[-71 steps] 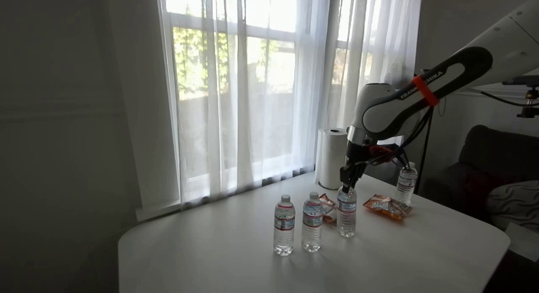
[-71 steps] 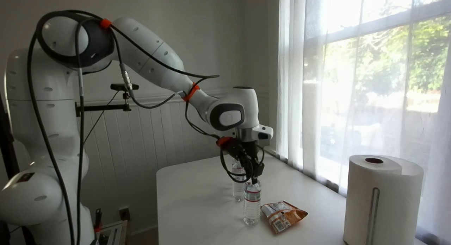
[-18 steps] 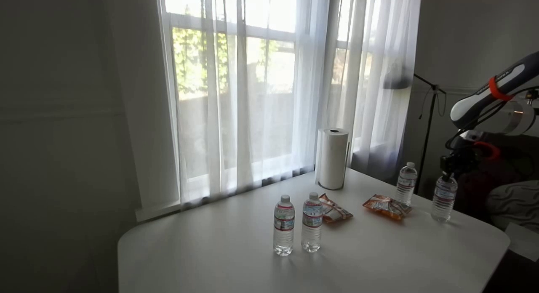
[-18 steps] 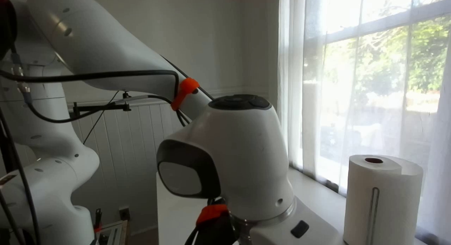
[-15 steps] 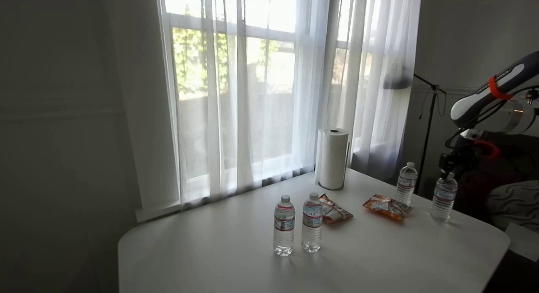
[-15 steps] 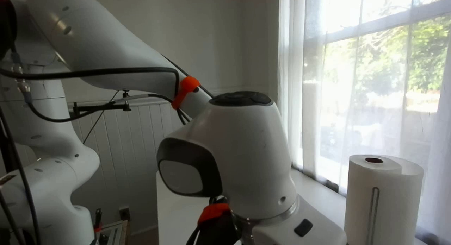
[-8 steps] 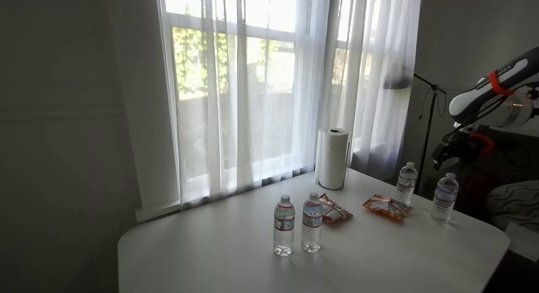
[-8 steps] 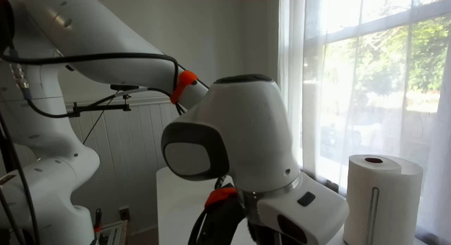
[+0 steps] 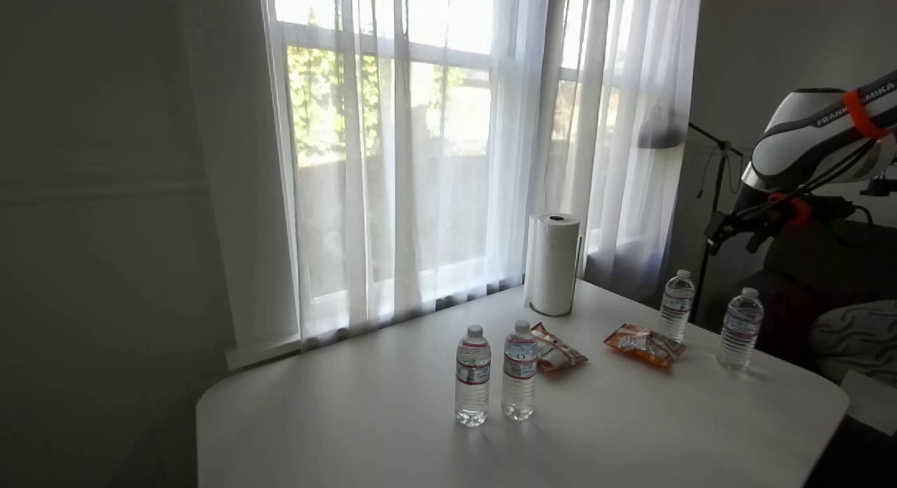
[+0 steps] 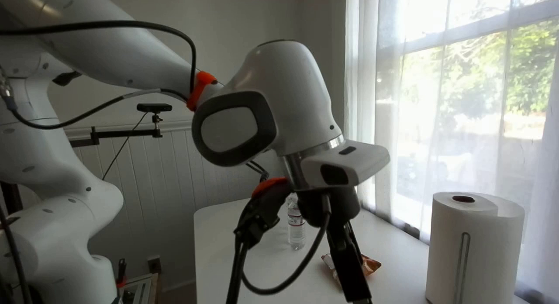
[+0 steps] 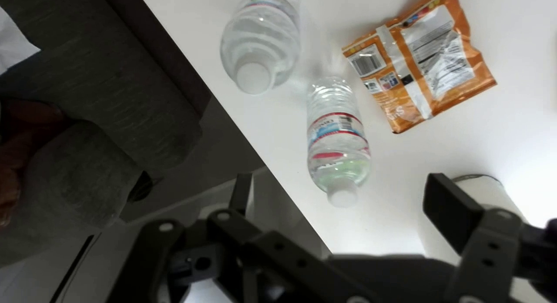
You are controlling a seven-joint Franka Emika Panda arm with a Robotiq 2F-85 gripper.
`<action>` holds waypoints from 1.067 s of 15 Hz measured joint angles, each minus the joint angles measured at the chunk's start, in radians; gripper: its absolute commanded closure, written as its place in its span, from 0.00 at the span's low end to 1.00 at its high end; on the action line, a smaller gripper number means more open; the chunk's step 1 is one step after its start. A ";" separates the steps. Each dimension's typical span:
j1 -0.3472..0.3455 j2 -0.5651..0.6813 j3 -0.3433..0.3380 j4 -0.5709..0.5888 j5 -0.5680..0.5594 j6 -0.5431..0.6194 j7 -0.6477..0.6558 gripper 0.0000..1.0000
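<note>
My gripper stands open with nothing between its fingers, raised above the table. In an exterior view the gripper hangs above two clear water bottles near the table's edge: a rear bottle and a front bottle. Both stand upright, apart from the fingers. The wrist view has the rear bottle below the gap between the fingers and the front bottle farther up the picture. Beside them lies an orange snack bag. Much of the gripper is cut off at the bottom of an exterior view, where one finger shows.
Two more bottles, a left one and a right one, stand on the white table. Behind the right one lies another snack bag. A paper towel roll stands by the curtained window. A floor lamp is behind.
The front bottle was carried from mid-table to beside the rear bottle. Over the last second my gripper has opened, let it go, risen and shifted toward the rear bottle.
</note>
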 measured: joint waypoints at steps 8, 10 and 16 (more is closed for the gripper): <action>0.118 -0.030 0.167 -0.041 0.005 -0.028 0.132 0.00; 0.150 0.017 0.194 -0.038 0.008 -0.009 0.166 0.00; 0.217 0.236 0.224 0.038 0.048 0.099 0.182 0.00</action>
